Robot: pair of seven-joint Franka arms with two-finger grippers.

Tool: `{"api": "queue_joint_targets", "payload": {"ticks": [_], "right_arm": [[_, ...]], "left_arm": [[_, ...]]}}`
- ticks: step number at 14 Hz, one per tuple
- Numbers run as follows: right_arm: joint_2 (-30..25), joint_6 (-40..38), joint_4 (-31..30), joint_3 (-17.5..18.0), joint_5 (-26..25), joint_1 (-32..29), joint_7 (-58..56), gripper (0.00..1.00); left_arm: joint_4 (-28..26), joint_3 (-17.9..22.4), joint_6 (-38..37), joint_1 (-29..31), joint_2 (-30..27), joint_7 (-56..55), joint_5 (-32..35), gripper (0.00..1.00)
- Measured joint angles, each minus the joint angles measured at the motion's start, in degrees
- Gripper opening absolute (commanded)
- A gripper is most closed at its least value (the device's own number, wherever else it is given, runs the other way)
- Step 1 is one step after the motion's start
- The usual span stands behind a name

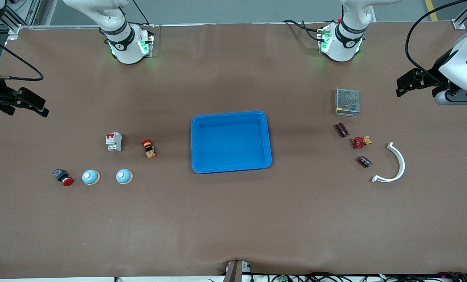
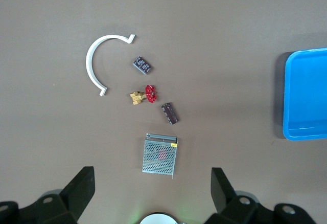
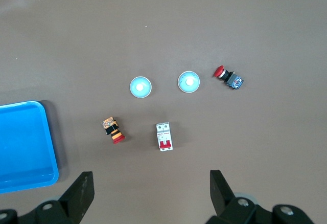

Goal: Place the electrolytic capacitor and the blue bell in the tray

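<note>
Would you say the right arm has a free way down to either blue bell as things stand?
Probably yes: both bells stand apart on open table at the right arm's end, nothing on them, and the right gripper hangs open above.

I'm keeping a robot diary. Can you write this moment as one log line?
tray: empty | blue bells: on table | left gripper: open, waiting | right gripper: open, waiting

Tray (image 2: 305, 95) cropped by both wrist views' edges; print on the two capacitors (image 1: 342, 130) illegible
</note>
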Motion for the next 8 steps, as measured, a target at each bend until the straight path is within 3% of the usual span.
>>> {"api": "queue_joint_targets", "payload": {"ticks": [8], "right_arm": [[-0.09, 3.58, -3.01, -0.06, 1.22, -0.07, 0.05, 1.0]], "left_arm": [[0.22, 0.08, -0.06, 0.24, 0.06, -0.01, 0.0, 1.0]]}}
